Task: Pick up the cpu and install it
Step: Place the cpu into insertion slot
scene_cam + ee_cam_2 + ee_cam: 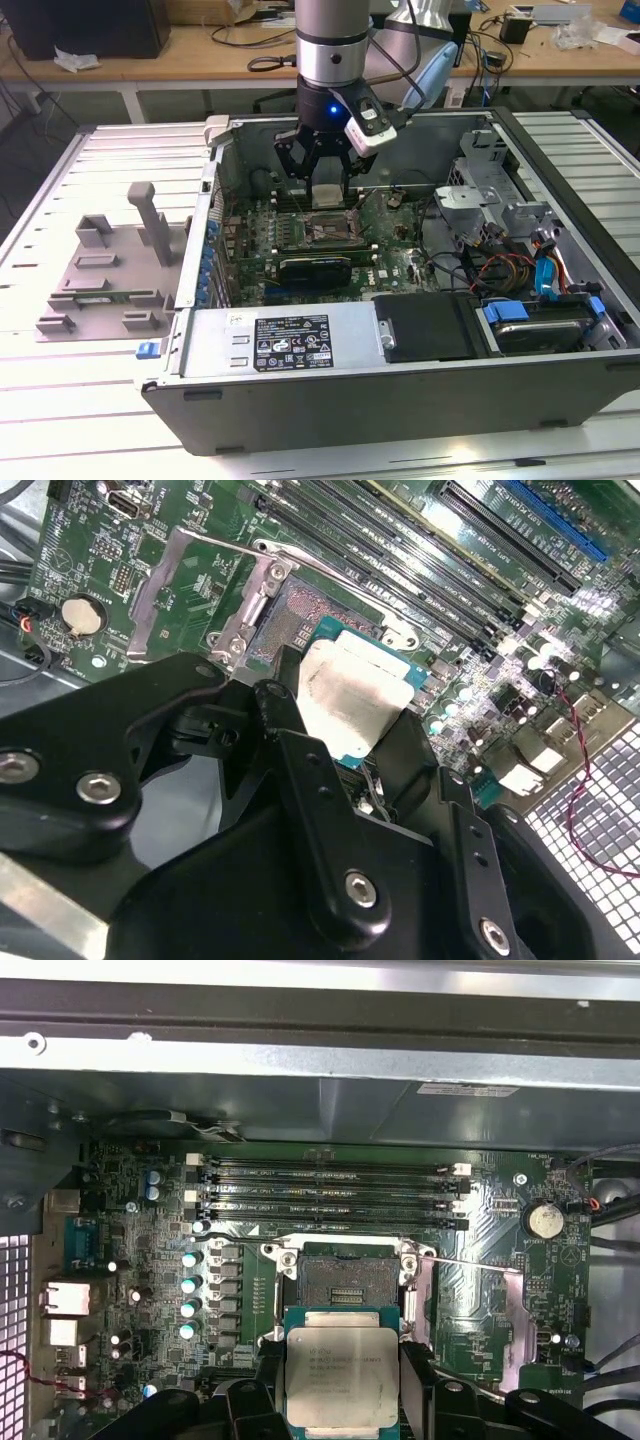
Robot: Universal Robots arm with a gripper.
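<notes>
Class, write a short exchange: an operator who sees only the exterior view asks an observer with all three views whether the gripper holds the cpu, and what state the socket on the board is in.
Operator: In the exterior view the gripper hangs inside the computer case. Is it holding anything?
Observer: Yes. In both wrist views its fingers clamp the cpu by two opposite edges, silver top facing the camera.
Operator: And the socket?
Observer: In the first wrist view the socket is open with no chip in it; the cpu is not yet seated.
</notes>
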